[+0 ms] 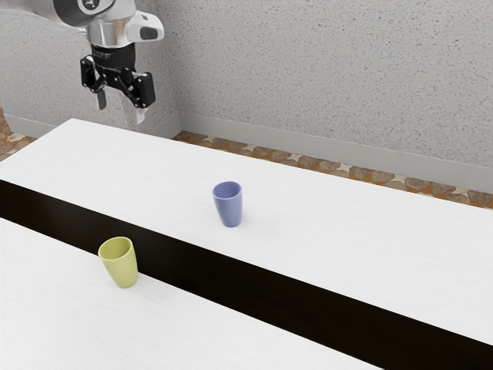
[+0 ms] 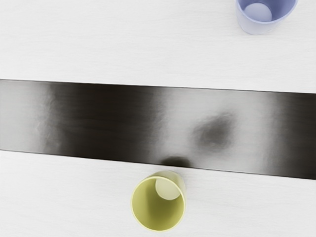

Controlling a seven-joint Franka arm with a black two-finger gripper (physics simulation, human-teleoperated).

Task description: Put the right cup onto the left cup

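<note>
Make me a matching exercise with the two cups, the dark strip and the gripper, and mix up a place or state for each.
Column one
1. Blue cup
2. Yellow cup
3. Dark strip
4. Gripper

Column two
A. Runs between the two cups
B. Open, holding nothing
C. Upright, on the strip's side nearer the wall
D. Upright, on the strip's side farther from the wall

Right pairs: 1-C, 2-D, 3-A, 4-B

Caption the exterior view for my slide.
Open gripper raised; upright blue cup and yellow cup separated by a dark stripe.
</note>
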